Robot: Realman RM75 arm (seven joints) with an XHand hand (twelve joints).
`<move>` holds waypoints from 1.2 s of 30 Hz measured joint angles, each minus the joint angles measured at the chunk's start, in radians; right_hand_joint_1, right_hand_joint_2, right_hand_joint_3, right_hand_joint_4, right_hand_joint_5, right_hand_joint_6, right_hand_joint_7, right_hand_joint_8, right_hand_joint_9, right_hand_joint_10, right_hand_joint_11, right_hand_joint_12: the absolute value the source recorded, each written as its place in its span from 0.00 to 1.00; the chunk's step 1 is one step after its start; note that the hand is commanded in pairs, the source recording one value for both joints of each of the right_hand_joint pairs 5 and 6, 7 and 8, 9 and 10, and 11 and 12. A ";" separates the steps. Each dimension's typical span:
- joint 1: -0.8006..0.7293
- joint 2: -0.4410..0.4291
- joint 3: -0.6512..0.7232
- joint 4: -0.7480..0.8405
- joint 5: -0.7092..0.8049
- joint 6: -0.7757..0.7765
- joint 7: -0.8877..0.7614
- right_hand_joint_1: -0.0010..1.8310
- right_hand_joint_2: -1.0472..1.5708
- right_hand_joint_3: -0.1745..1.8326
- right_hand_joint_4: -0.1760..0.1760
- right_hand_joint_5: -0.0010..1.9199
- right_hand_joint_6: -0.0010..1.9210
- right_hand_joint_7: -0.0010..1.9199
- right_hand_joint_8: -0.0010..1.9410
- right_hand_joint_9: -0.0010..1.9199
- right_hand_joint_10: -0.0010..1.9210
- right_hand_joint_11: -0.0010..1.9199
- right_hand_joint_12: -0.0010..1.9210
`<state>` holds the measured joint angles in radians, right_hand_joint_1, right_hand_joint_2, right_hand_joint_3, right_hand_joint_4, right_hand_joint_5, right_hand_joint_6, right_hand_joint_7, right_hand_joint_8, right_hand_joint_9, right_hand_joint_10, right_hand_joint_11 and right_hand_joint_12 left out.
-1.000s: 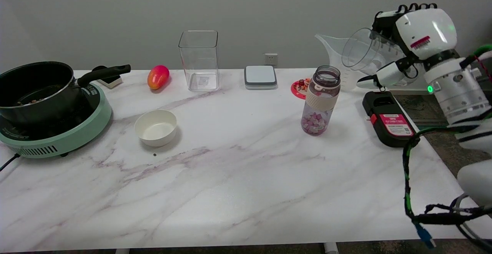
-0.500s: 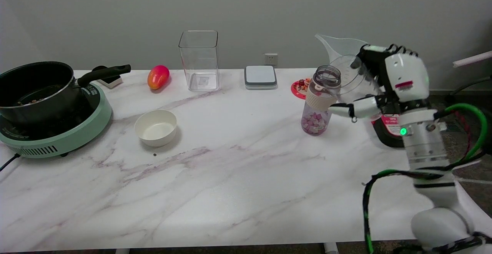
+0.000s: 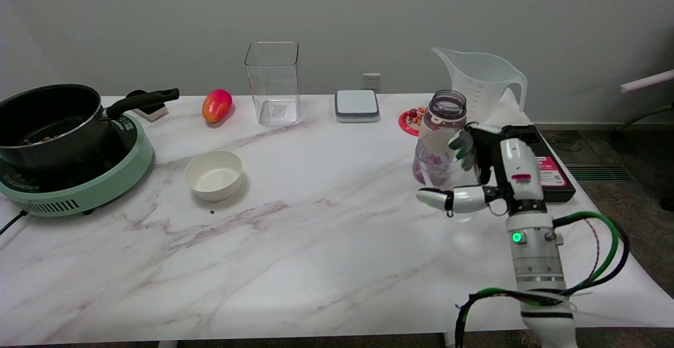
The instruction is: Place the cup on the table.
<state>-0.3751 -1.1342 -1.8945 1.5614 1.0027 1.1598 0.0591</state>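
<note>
The right hand (image 3: 489, 171) was wrapped around the clear cup (image 3: 447, 179), fingers (image 3: 462, 148) curled over its far side and the thumb stretched out low across its near side, so the cup was firmly grasped. The cup stood roughly upright just in front of the water bottle (image 3: 445, 121), overlapping it in the head view, and its base was still well clear of the marble counter (image 3: 316, 242). The step in hand seemed to be the carrying, with the setting down still to come. To do it well, the hand should lower straight down until the base sits flat, keeping the cup vertical and shy of the bottle and of the black device (image 3: 547, 171) to the right. Only then should the fingers spread, thumb and fingers parting together so the light plastic is not nudged sideways. Withdrawal would best go up and back toward the near right edge, away from the bottle and the measuring jug (image 3: 482, 82) behind.
</note>
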 measured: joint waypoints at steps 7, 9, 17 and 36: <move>0.003 -0.039 -0.076 -0.047 0.034 0.017 0.145 0.65 1.00 0.37 0.50 0.76 0.76 0.89 0.88 0.89 0.89 0.79 0.79; 0.007 -0.045 -0.093 -0.058 0.041 0.017 0.195 0.65 1.00 0.37 0.50 0.76 0.76 0.89 0.88 0.89 0.89 0.79 0.79; 0.070 -0.048 -0.136 -0.109 0.053 -0.039 0.383 0.64 1.00 0.35 0.50 0.76 0.76 0.88 0.87 0.87 0.87 0.77 0.77; 0.344 -0.112 -0.179 -0.328 -0.044 -0.191 0.738 0.63 1.00 0.33 0.50 0.76 0.76 0.87 0.86 0.86 0.86 0.76 0.76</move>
<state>-0.0314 -1.2465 -2.0730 1.2337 0.9586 0.9688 0.7969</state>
